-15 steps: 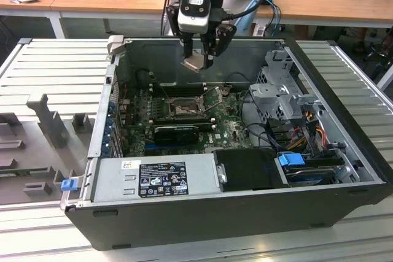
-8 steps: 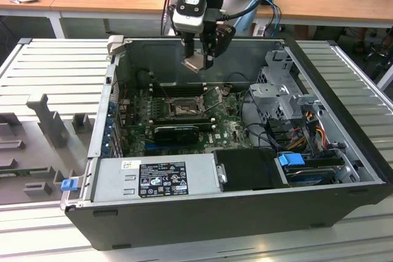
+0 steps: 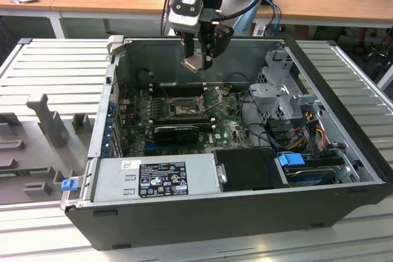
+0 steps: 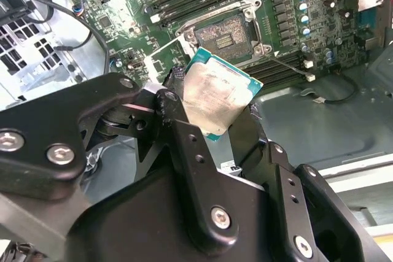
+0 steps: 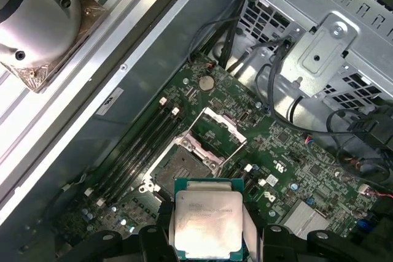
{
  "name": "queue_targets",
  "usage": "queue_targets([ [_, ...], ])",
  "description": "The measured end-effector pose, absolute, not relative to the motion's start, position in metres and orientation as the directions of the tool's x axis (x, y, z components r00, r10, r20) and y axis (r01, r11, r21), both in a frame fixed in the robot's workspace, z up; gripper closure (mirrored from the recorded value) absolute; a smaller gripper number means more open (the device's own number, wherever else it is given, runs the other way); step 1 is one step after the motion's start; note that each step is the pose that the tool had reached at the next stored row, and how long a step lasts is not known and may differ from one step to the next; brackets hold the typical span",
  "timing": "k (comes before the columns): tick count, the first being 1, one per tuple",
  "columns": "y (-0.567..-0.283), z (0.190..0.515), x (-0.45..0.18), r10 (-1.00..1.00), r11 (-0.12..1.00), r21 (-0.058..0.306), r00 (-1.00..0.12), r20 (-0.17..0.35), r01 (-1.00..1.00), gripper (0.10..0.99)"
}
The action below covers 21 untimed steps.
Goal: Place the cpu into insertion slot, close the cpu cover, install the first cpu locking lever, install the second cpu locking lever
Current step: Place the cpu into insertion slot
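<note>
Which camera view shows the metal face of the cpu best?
The first wrist view: the cpu faces the camera almost squarely, so nearly all its metal face shows. In the second wrist view it is tilted and partly hidden by the gripper holding it. In the exterior view it is far off and seen at a slant.

you've got the computer case point(image 3: 215, 219) lying open on the slatted table point(image 3: 49, 72), with the motherboard point(image 3: 228, 124) flat on its floor. the insertion slot point(image 3: 184, 110) sits mid-board. the memory slots point(image 3: 175, 89) are just behind it toward the far wall, the graphics card point(image 3: 177, 132) just before it, and the power supply point(image 3: 153, 179) along the near wall. the drive cage point(image 3: 279, 87) stands at the exterior view's right. the cpu cover point(image 5: 220, 130) stands raised at one edge of the slot. the cpu point(image 3: 192, 63) sits tilted in the gripper point(image 3: 199, 56), above the board and apart from the slot.
</note>
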<state>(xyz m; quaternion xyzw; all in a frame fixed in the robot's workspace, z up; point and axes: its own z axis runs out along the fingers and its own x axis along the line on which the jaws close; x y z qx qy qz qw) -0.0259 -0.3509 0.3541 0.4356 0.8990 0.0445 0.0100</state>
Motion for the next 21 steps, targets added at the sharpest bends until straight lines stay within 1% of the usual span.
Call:
queue_targets([
  [21, -0.3509, 0.3534, -0.026, 0.829, 0.555, 0.089, -0.558, 0.021, 0.827, 0.557],
])
